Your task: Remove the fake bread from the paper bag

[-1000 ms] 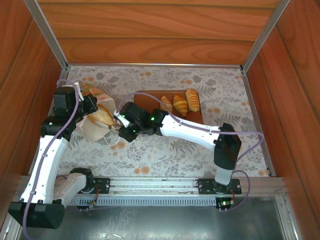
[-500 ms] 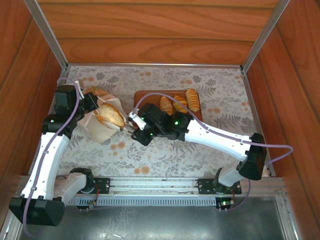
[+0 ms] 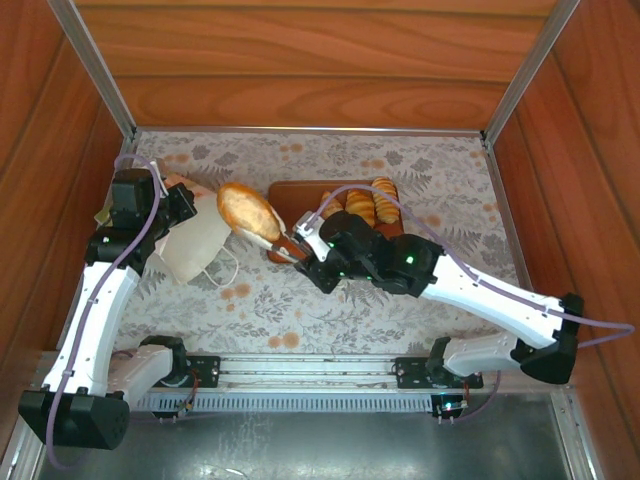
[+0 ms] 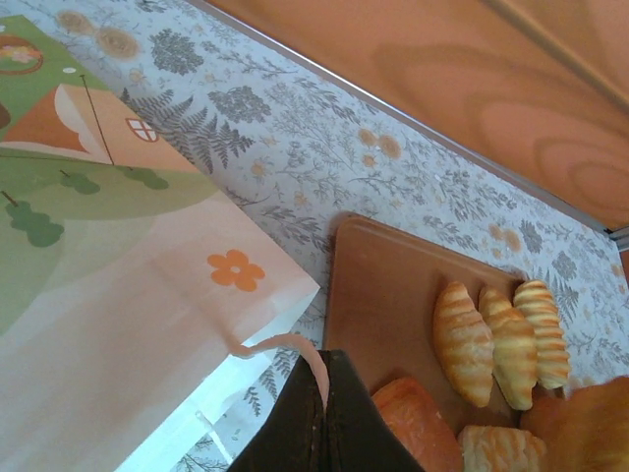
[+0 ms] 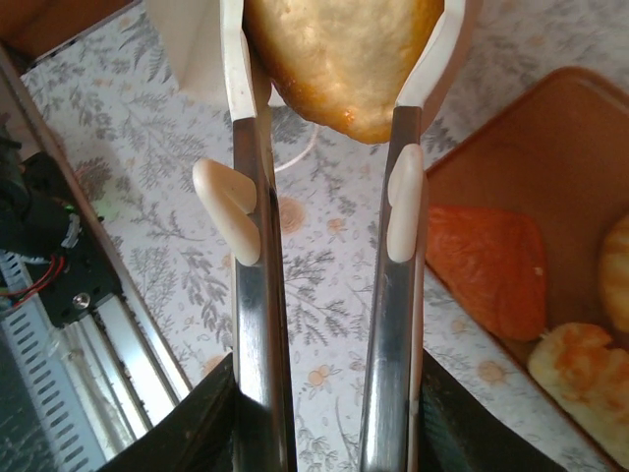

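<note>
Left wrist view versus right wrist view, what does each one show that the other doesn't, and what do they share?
Left wrist, not right wrist: the green print on the white paper bag, and the left tool shut on its handle. Right wrist, not left wrist: the right tool clamping a golden round bun, plus the metal rail. Both: the flat brown board, an orange triangular piece and the floral tablecloth.

no readable txt, brand or nr anywhere. paper bag (image 4: 118, 324) print is pics only: green hills, orange flower, small house w/ window; no letters legible.
</note>
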Robot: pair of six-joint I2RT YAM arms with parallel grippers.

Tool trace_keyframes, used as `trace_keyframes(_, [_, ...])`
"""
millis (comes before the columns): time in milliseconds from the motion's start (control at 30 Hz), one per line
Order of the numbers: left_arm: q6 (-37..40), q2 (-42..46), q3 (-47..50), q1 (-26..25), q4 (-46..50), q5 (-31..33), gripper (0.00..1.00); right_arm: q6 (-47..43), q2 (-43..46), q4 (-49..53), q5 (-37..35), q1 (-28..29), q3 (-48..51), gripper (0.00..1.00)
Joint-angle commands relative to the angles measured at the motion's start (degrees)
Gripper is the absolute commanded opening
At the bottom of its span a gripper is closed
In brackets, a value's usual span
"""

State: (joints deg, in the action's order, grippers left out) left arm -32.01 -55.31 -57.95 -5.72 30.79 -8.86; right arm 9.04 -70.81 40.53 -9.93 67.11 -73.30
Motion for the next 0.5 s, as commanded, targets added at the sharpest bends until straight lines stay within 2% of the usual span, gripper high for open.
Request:
trace_keyframes(0, [-0.6,0.0,-1.2,-0.3,-1.3,0.7,0.00,-0.9,2.7,-2.5,-5.6,0.0,0.9,0.33])
trace_keyframes(133, [-0.1,0.5,-1.1,-0.3,-1.3,0.5,0.00,1.4,3.2,-2.1,-10.6,-0.9,0.8,0.33])
trace_keyframes(267, [0.4,1.5,-0.9,-0.3,-1.3,0.6,0.00,5.7,2.5,-0.7,-11.9,-3.8,0.2,0.33])
trace_keyframes(467, [0.5,3.1,-0.3,-0.3,-1.3,1.0,0.00,15.8,-1.1,1.6,-6.9,-10.0,-2.0,0.34])
